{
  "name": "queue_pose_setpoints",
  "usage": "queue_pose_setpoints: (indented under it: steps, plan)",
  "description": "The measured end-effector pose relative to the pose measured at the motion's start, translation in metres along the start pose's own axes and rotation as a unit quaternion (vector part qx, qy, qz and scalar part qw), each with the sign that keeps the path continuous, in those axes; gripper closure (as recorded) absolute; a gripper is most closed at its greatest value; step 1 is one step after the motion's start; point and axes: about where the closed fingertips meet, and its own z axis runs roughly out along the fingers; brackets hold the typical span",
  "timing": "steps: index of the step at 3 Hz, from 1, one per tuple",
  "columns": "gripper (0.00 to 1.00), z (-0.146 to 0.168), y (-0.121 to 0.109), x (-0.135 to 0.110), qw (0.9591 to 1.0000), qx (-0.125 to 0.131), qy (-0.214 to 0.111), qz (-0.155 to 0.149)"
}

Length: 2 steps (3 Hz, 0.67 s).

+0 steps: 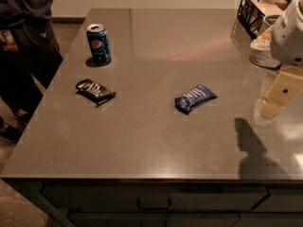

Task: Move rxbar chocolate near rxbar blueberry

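The gripper (277, 98) is hanging over the table's (156, 145) right side, the rxbar blueberry (195, 98) lying to its left. The rxbar chocolate (94, 91) is lying farther left, well apart, the can (99, 44) standing behind it; a basket (255, 8) is sitting behind the gripper.

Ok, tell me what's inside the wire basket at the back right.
The wire basket holds what look like tan packets; its right side is hidden behind the robot's arm. The gripper hangs above the counter's right side, nearer the camera.
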Motion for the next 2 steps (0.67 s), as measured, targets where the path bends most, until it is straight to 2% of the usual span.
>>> queue_pose_setpoints:
  steps: [1,2]
  plan:
    - [0.0,0.0,0.0,0.0,1.0,0.0,0.0,0.0]
    - [0.0,0.007,-0.007,-0.022,0.9995,-0.021,-0.021,-0.005]
